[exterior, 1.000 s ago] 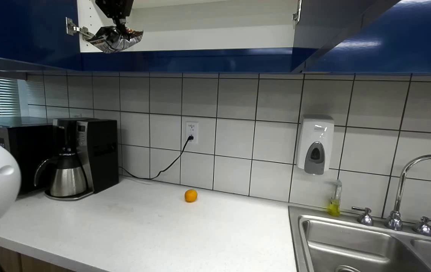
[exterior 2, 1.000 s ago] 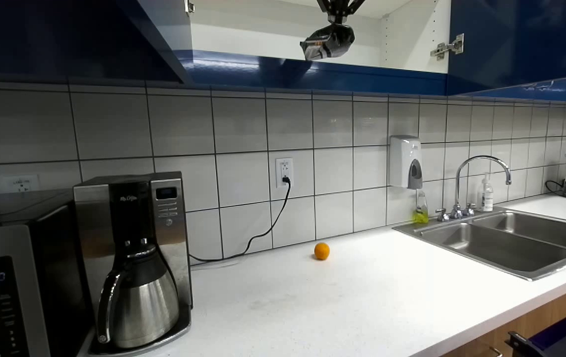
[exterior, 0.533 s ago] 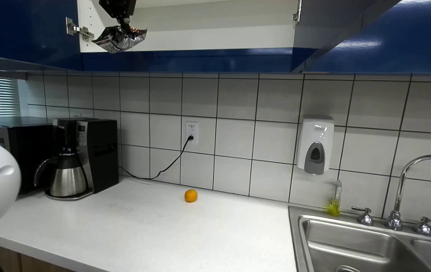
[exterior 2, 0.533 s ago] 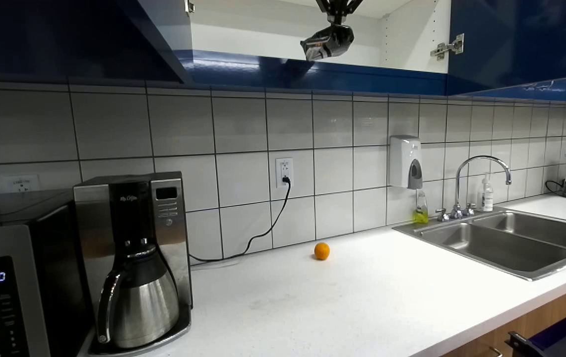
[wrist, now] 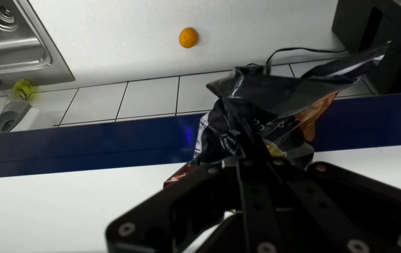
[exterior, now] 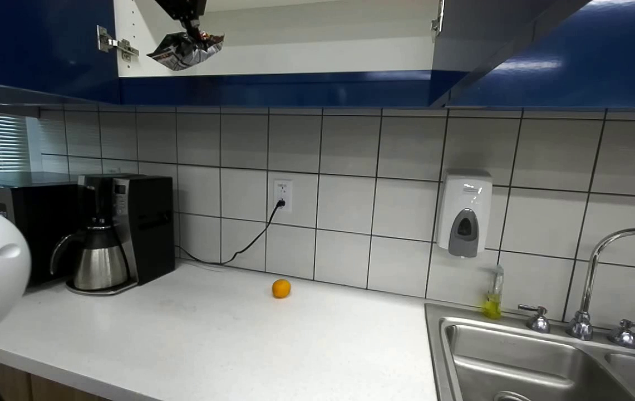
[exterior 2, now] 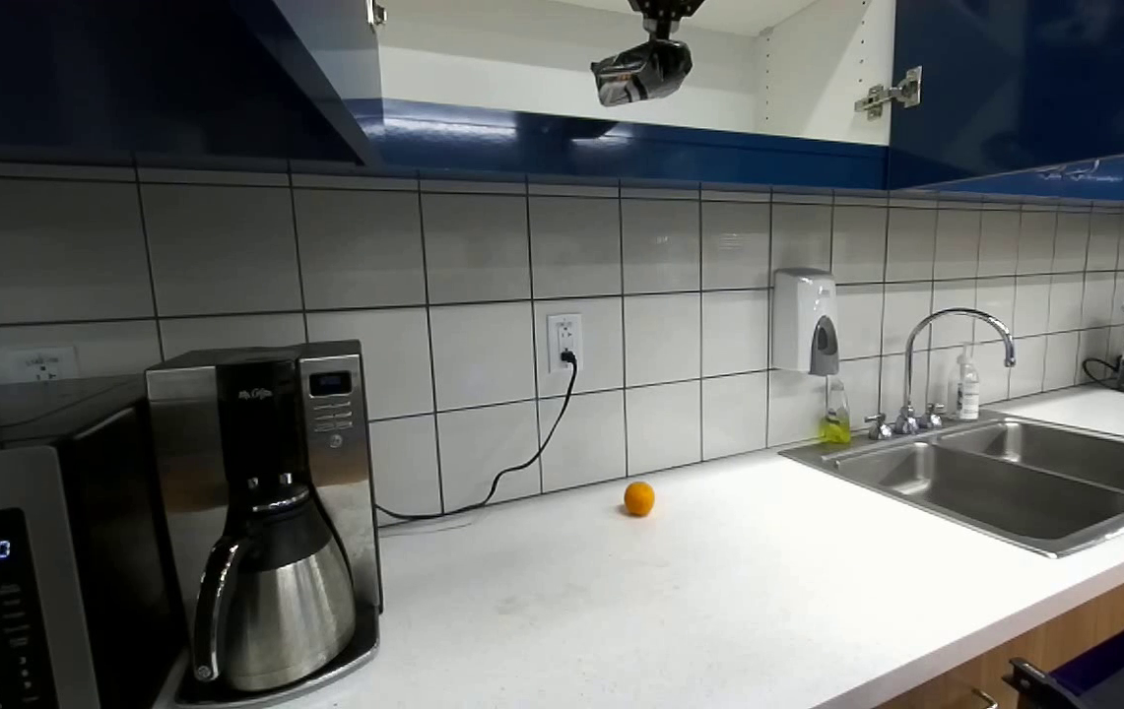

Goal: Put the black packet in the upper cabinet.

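Note:
The black packet (exterior: 179,53) is a crumpled, shiny dark pouch with pale and orange print. It also shows in an exterior view (exterior 2: 638,75) and in the wrist view (wrist: 267,100). My gripper (exterior: 195,31), also in an exterior view (exterior 2: 660,35) and the wrist view (wrist: 253,146), is shut on the packet and points down. The packet hangs at the mouth of the upper cabinet (exterior: 317,53), just above its blue front edge. How far inside it is, I cannot tell. The cabinet's blue doors stand open, and its pale interior (exterior 2: 502,54) shows in both exterior views.
An open door (exterior: 33,44) with a metal hinge flanks the opening. Below are the counter (exterior: 228,340), a small orange ball (exterior: 281,288), a coffee maker (exterior 2: 266,522), a microwave (exterior 2: 39,551), a soap dispenser (exterior: 466,214) and a sink (exterior 2: 1015,492).
The gripper has moved with the packet, sideways along the cabinet opening and slightly upward. The packet stays in its grip. Nothing on the counter has moved.

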Robot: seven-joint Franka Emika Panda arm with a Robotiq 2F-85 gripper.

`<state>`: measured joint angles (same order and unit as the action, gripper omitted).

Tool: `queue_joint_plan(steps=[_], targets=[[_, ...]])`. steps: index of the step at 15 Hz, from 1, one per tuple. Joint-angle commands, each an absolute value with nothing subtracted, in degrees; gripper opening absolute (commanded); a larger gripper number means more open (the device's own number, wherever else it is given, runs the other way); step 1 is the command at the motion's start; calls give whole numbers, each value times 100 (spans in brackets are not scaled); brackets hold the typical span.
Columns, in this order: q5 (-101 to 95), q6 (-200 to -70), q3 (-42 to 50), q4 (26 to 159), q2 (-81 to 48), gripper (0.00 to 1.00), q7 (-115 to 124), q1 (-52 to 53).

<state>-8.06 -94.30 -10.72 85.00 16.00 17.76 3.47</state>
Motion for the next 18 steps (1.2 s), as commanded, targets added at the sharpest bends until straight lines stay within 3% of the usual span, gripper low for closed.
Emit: queue_joint_plan(steps=[1,18], targets=[[-950,-9516,-1021,8131,1374,1,1647,313],[-1052,-10164,-580,7686,627,1,1095,320]])
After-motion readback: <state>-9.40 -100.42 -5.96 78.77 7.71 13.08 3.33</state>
